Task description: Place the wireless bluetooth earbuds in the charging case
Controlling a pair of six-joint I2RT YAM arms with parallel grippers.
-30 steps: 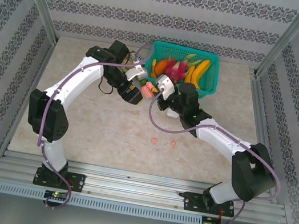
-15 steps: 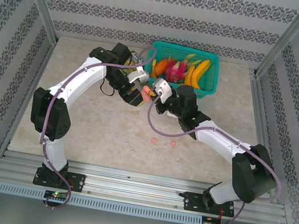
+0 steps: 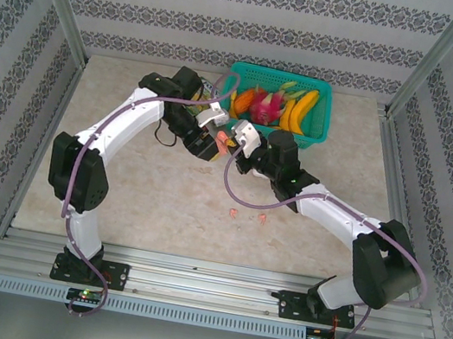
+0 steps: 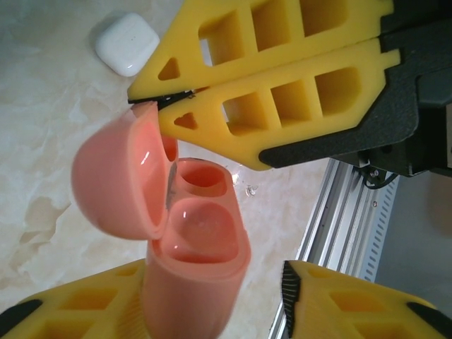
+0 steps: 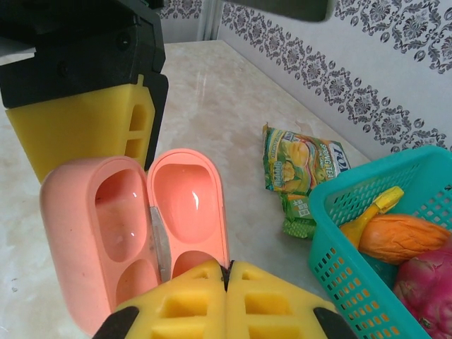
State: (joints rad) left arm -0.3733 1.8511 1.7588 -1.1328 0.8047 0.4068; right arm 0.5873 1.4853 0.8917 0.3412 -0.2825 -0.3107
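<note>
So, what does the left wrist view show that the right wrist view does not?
Left wrist, not right wrist: a white charging case lying shut on the table and the aluminium rail. Right wrist, not left wrist: a green snack packet and the teal basket with fruit. Both: the open pink charging case, its wells empty, between the left gripper's open fingers, the right gripper pinching its lid.

Likely lab test cell: aluminium frame (image 3: 205, 290), wallpapered walls (image 3: 236, 13).
</note>
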